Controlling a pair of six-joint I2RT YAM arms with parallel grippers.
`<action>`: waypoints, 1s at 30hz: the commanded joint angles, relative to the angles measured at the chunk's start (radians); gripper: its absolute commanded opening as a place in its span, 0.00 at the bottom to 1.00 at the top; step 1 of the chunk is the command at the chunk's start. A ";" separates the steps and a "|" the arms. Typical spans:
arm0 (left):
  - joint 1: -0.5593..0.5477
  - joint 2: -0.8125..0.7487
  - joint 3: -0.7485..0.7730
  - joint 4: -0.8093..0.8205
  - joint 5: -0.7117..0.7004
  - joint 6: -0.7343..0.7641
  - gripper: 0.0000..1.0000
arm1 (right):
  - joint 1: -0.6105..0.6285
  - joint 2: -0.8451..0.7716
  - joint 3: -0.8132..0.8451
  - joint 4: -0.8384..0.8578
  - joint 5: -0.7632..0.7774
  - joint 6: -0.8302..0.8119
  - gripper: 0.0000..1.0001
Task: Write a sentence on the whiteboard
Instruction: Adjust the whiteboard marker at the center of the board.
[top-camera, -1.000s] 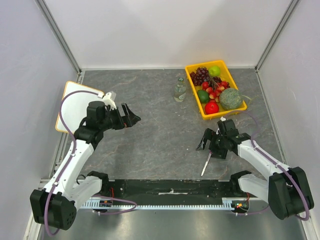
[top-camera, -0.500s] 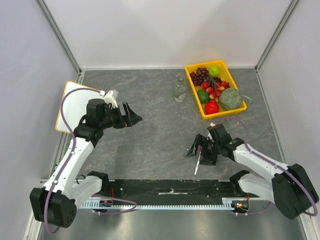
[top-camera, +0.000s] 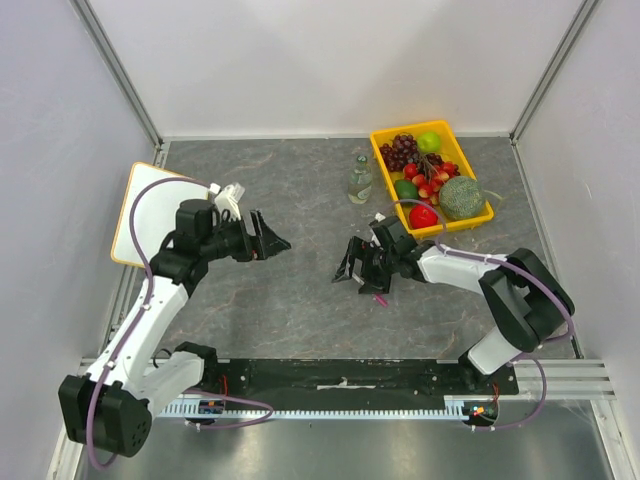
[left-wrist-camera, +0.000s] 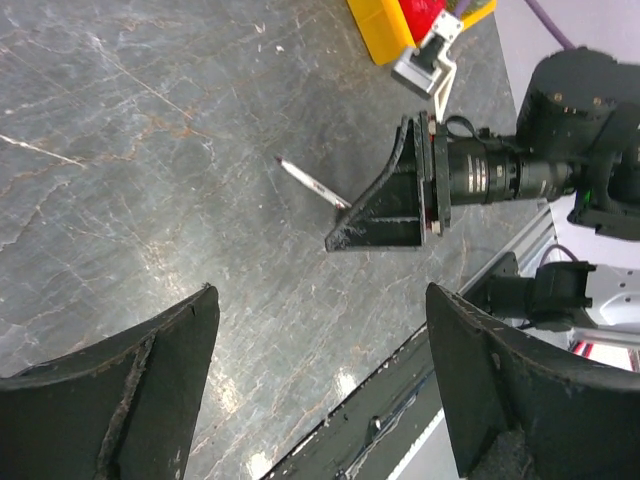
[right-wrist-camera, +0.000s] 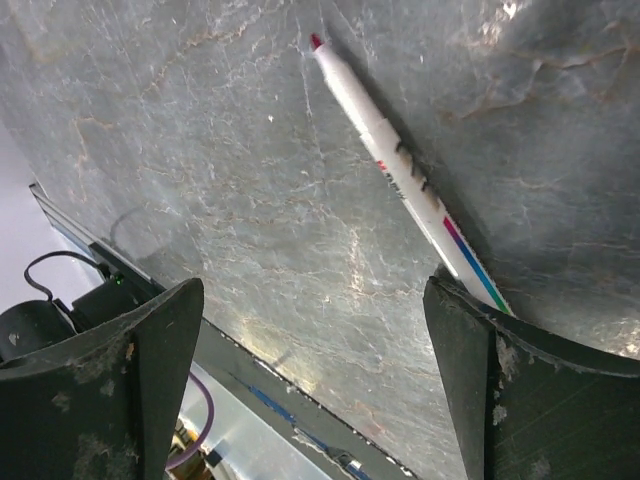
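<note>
The whiteboard (top-camera: 150, 200) lies at the table's far left, partly under my left arm. Its visible part is blank, and no sentence shows. My left gripper (top-camera: 272, 236) (left-wrist-camera: 320, 290) hovers open and empty over the table right of the board. My right gripper (top-camera: 351, 266) (right-wrist-camera: 310, 290) is open at mid-table and faces the left one; it also shows in the left wrist view (left-wrist-camera: 380, 205). A white marker (right-wrist-camera: 400, 165) with a red uncapped tip lies on the table and runs under my right gripper's right finger (right-wrist-camera: 520, 390). It also shows from the top (top-camera: 380, 298) and in the left wrist view (left-wrist-camera: 310, 185).
A yellow fruit tray (top-camera: 405, 127) with grapes, apples and a melon stands at the back right; its corner shows in the left wrist view (left-wrist-camera: 375, 25). A small clear bottle (top-camera: 360, 180) stands left of it. Grey walls close three sides.
My right gripper has swept from the right front to mid-table, and the marker has moved along with it. My left gripper has edged slightly right.
</note>
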 joint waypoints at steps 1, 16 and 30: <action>-0.037 -0.044 -0.060 0.037 0.046 -0.015 0.88 | 0.001 -0.009 0.064 -0.023 0.043 -0.059 0.98; -0.289 0.132 -0.132 0.212 -0.066 -0.116 0.81 | -0.001 -0.092 0.211 -0.429 0.373 -0.507 0.85; -0.434 0.667 0.297 0.258 -0.089 0.085 0.28 | 0.001 -0.413 -0.069 -0.408 0.169 -0.374 0.50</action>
